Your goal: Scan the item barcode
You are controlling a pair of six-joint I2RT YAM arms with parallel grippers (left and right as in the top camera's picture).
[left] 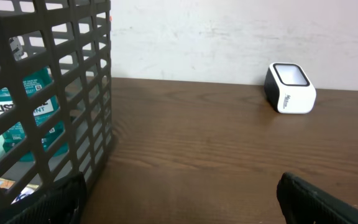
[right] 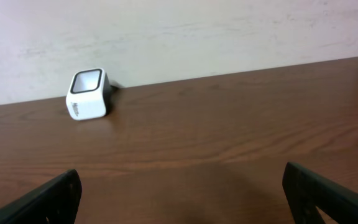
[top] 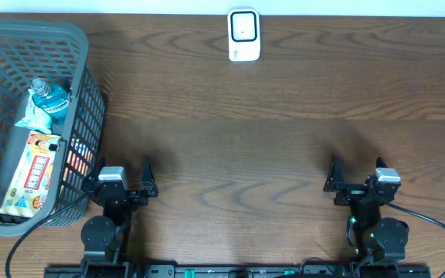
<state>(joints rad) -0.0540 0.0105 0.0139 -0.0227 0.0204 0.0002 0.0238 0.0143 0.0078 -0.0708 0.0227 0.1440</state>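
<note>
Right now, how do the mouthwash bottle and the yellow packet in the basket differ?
Colour: the mouthwash bottle is see-through teal; the yellow packet is opaque. Shape: the bottle is rounded, the packet flat and longer. Place: the bottle sits at the far end of the grey basket, the packet at the near end. Shared: both lie inside it.

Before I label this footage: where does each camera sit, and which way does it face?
Overhead: above the table, looking straight down; basket, scanner, left gripper, right gripper.
Left wrist: low, facing the far wall; basket, scanner; own fingers at bottom corners.
Right wrist: same direction; scanner; own fingers below.
Shared: the scanner, in all three.
</note>
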